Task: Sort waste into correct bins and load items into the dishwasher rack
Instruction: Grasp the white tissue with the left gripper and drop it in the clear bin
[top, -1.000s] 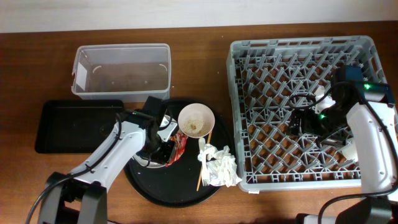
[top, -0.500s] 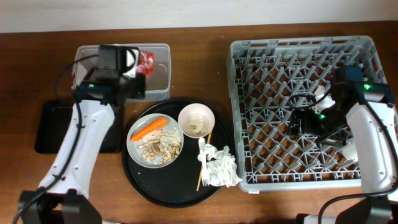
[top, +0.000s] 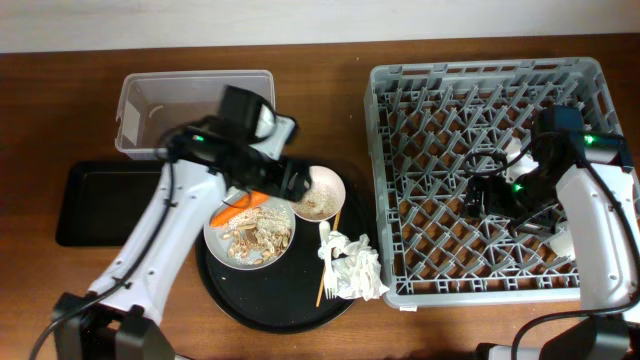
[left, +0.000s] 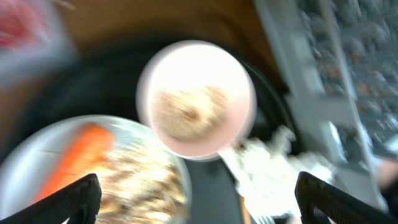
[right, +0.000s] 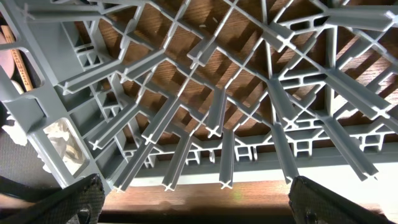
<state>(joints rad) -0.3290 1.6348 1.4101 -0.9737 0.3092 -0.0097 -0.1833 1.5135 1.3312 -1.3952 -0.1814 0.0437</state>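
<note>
Left claw (left: 198, 200): wide, empty, above the cream bowl (left: 196, 99) and pale plate (top: 214, 236). Right claw (right: 196, 202): wide, empty, over the dishwasher rack (right: 211, 93), right side.

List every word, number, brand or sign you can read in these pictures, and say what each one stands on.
No text can be read in any view.
white label on the clear tub: too small to read.
red wrapper, left wrist view: blurred, so no print can be made out.
dishwasher rack: no writing shows.
</note>
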